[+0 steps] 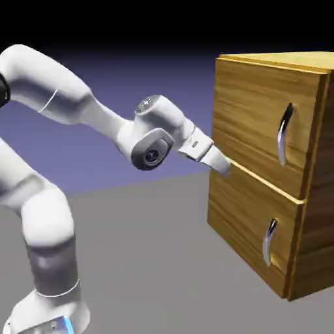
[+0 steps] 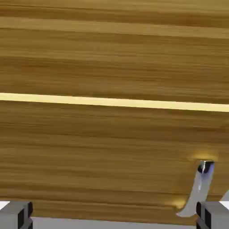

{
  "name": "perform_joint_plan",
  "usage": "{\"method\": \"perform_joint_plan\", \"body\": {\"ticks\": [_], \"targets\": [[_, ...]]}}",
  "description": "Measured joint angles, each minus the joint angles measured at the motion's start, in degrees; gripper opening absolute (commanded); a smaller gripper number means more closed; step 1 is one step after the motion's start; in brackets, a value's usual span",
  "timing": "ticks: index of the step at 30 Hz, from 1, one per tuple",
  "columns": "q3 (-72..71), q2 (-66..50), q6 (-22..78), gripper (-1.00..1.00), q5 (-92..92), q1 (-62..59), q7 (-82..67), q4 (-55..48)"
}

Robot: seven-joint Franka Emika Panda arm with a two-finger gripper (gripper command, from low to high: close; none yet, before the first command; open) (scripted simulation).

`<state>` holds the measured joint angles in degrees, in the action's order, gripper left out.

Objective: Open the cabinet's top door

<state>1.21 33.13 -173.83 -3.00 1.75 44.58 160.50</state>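
The grey desk [image 1: 143, 261] is plain and smooth-looking, and a pale grey strip shows low in the hand view. Above and behind the desk rises a blue-violet backdrop [image 1: 186, 85], darkening upward to black.

No legible text, label, brand, number or sign in either view. Exterior view: the round grey cap with dark detail on the white arm's wrist [image 1: 152, 155] carries a small pale mark, possibly a logo; too small to read. A second round grey disc on top of the same wrist [image 1: 148, 103] shows fine marks, likewise unreadable. White rounded robot base [image 1: 49, 316]: small marks beside a glowing blue strip [image 1: 68, 325]; characters, if any, cannot be made out. Hand view: nothing readable on the brown wood-grain surface [image 2: 98, 147].
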Motion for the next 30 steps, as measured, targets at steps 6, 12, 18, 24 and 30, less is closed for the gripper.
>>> {"method": "perform_joint_plan", "body": {"ticks": [6, 12, 18, 24, 30], "targets": [[6.02, 2.35, 0.89, 1.0, -14.95, 5.29, 10.55, -2.5], [12.04, 4.7, 1.77, 1.0, -29.9, 10.58, 21.1, -4.99], [18.05, 7.05, 2.66, 1.0, -44.85, 15.86, 31.65, -7.49], [24.07, 9.4, 3.55, 1.0, -59.8, 21.15, 42.2, -9.99], [30.09, 11.75, 4.43, 1.0, -74.75, 26.44, 52.75, -12.48]]}}
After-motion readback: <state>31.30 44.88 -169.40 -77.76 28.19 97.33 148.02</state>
